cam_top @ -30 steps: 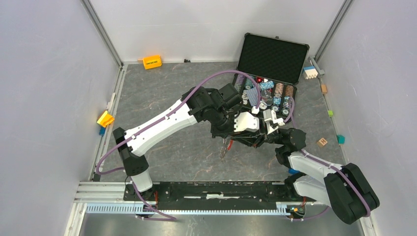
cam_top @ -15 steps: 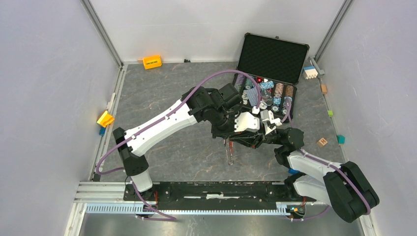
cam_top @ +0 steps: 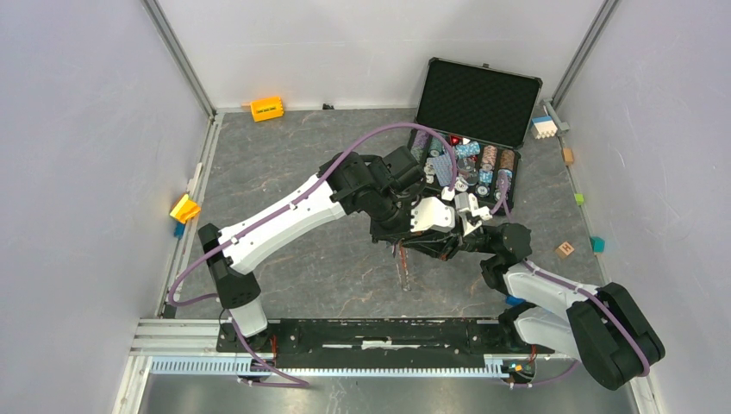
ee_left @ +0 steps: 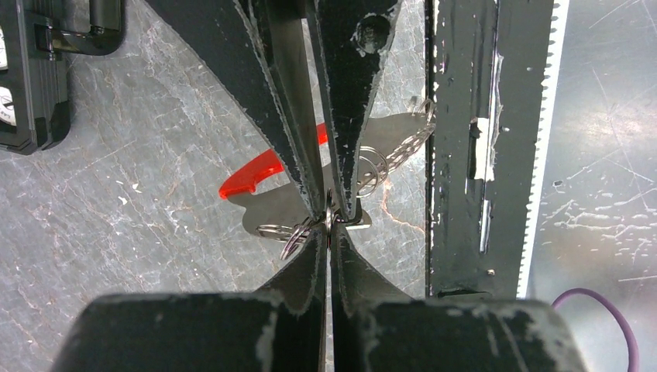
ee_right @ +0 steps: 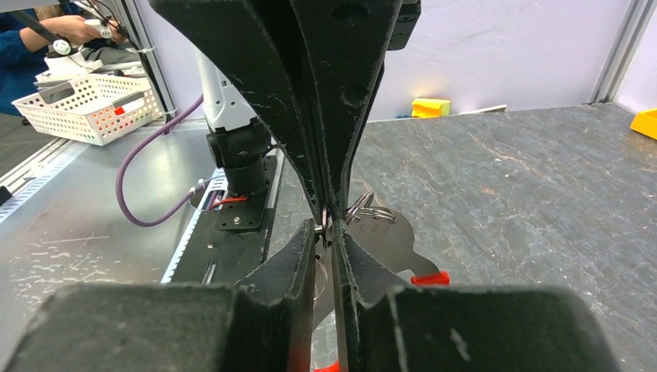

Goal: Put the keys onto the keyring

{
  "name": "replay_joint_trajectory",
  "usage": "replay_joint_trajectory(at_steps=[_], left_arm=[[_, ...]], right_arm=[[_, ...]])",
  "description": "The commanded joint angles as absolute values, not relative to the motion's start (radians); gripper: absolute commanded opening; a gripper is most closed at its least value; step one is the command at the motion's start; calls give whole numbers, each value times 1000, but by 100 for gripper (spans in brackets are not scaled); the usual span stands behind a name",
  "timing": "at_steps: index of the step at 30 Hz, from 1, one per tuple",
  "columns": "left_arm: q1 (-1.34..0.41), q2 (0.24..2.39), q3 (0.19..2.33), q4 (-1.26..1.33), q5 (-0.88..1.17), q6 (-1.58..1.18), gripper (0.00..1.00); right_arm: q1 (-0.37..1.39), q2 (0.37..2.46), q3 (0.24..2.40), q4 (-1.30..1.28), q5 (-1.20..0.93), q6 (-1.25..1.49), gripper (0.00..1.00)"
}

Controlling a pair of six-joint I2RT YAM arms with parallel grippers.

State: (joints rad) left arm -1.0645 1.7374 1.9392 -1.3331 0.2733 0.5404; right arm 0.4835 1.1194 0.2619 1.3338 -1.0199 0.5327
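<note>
My two grippers meet tip to tip above the middle of the table. The left gripper (cam_top: pixel 438 235) (ee_left: pixel 329 226) is shut on a thin split ring of the keyring (cam_top: pixel 402 264). From that ring hang more rings, a flat silver tag (ee_right: pixel 385 236) and the red fob (ee_left: pixel 249 175) (ee_right: pixel 431 277). The right gripper (cam_top: pixel 454 239) (ee_right: pixel 329 229) faces it, jaws almost together on a small flat silver piece (ee_left: pixel 360 223) that looks like one of the keys, pressed against the same ring. Other keys are hidden.
An open black case (cam_top: pixel 477 97) with poker chips stands at the back right. An orange block (cam_top: pixel 266 108) lies by the back wall, a yellow one (cam_top: pixel 184 208) at the left edge, a wooden cube (cam_top: pixel 565 249) at the right. The black base rail (cam_top: pixel 379 332) runs along the near edge.
The hanging keyring has swung from a leftward tilt to hanging straight down. The right gripper has edged closer to the left one and narrowed slightly.
</note>
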Motion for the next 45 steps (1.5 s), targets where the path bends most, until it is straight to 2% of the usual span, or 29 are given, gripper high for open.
replay_joint_trajectory(at_steps=[1, 9, 17, 20, 25, 33, 45], left_arm=[[-1069, 1730, 1934, -1292, 334, 532, 2], [-1069, 1723, 1915, -1282, 342, 531, 2], [-1069, 1714, 1897, -1269, 343, 526, 2], [-1069, 1712, 1902, -1268, 341, 524, 2], [-1069, 1708, 1904, -1268, 342, 524, 2], [-1069, 1701, 1901, -1266, 342, 526, 2], [-1069, 1694, 1896, -1269, 339, 525, 2]], right_arm=[[490, 1113, 299, 1338, -1015, 514, 19], [491, 1111, 300, 1350, -1002, 532, 15], [492, 1115, 301, 1355, -1002, 539, 2], [491, 1114, 299, 1318, -1002, 510, 3], [491, 1116, 308, 1254, -999, 468, 12], [491, 1115, 311, 1243, -997, 462, 9], [491, 1112, 320, 1201, -1003, 434, 14]])
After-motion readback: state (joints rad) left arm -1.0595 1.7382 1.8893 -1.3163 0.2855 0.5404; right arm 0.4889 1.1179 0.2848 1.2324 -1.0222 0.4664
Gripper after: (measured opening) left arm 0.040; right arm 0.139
